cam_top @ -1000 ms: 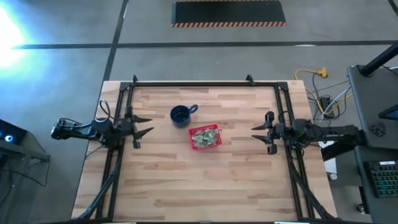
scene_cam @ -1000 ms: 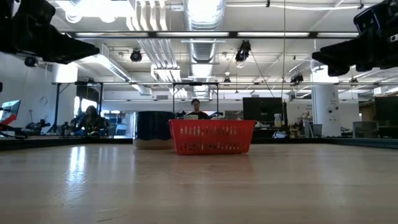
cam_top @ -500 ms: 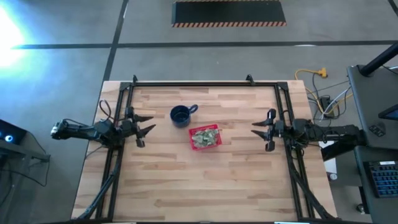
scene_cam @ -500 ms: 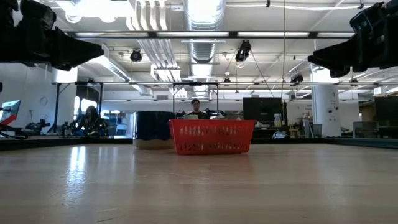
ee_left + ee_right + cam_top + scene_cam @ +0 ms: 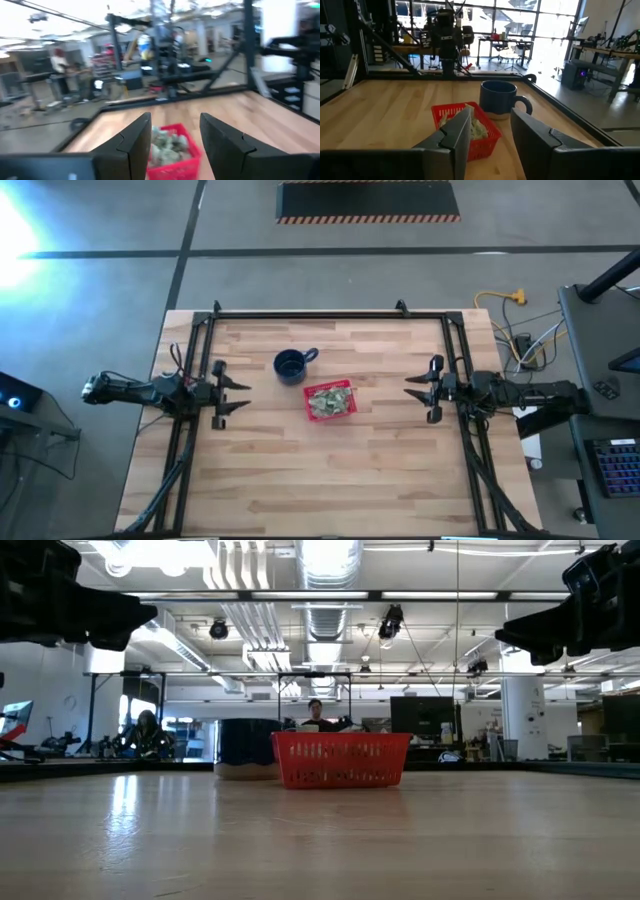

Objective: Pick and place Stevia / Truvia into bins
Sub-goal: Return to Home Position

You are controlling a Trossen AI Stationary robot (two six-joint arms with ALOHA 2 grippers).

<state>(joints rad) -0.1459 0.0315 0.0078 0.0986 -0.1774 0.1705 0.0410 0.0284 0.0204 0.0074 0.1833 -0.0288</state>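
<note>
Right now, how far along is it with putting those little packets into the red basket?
Done: the sachets are heaped in the red basket, and I see none loose on the table. In hand: nothing; the left tool and right tool are open and empty at opposite table edges. Left: no packet in view needs moving.

Wooden table (image 5: 300, 470) — a red basket (image 5: 329, 401) just beside a dark blue mug (image 5: 290, 366).
</note>
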